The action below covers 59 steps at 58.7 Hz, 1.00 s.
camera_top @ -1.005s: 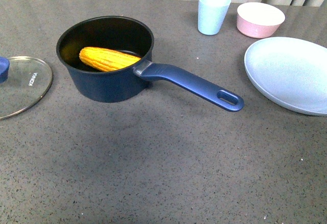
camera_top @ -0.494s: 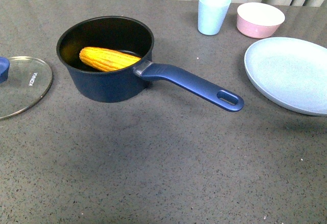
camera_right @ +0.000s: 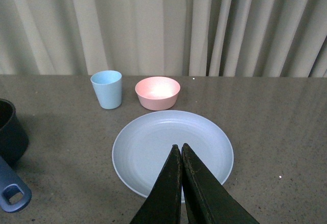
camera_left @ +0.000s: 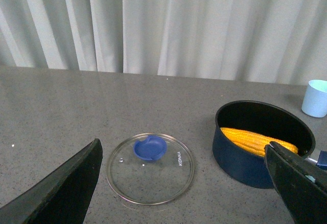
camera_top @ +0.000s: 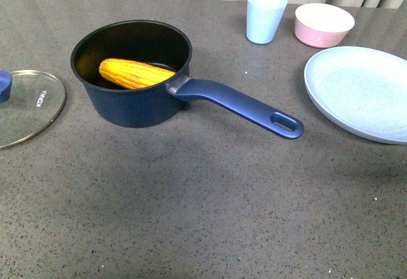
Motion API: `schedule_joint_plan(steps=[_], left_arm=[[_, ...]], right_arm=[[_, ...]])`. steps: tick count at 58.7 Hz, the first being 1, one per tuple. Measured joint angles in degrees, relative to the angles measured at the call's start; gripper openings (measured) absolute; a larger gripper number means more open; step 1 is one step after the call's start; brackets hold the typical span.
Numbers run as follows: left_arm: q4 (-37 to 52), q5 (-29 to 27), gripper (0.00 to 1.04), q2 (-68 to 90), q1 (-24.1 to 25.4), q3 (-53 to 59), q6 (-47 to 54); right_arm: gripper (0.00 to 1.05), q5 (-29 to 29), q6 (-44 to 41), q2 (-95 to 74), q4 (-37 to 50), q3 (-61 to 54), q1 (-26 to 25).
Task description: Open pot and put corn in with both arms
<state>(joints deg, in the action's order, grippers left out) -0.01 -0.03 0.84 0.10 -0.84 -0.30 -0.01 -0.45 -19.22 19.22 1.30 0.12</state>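
Staged test tabletop (camera_top: 191, 215), grey speckled, before plain pleated curtains (camera_left: 168, 25).

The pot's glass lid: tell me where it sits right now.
In the front view the glass lid lies flat on the table at the far left edge, beside the pot and apart from it, blue knob up.

Pot (camera_top: 137, 95) mouth uncovered, so way in from above is free, but corn (camera_top: 135, 74) fills part of the floor. Pot handle (camera_top: 245, 108) juts toward my right side, blocking a low sweep there. Glass lid (camera_top: 28, 106) lies flat left of pot, apart from it. Cup (camera_top: 265, 16), pink bowl (camera_top: 324, 24) & plate (camera_top: 361, 91) crowd far right. Near half of table (camera_top: 191, 215) = bare.
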Motion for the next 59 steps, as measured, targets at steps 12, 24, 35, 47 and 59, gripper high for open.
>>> schedule_joint_plan(steps=[12,24,35,47,59], left_arm=[[0.0,0.0,0.96,0.0,0.0,0.0,0.0],[0.0,0.0,0.96,0.0,0.0,0.0,0.0],[0.0,0.0,0.96,0.0,0.0,0.0,0.0],[0.0,0.0,0.96,0.0,0.0,0.0,0.0],[0.0,0.0,0.96,0.0,0.0,0.0,0.0]], right_arm=[[0.02,0.0,0.0,4.1,-4.1,0.0,0.0],[0.02,0.0,0.0,7.2,-7.2,0.0,0.0],[0.02,-0.1,0.0,14.8,-16.7,0.0,0.0],[0.02,0.0,0.0,18.8,-19.1,0.0,0.0],[0.14,0.0,0.0,18.9,-19.1,0.0,0.0]])
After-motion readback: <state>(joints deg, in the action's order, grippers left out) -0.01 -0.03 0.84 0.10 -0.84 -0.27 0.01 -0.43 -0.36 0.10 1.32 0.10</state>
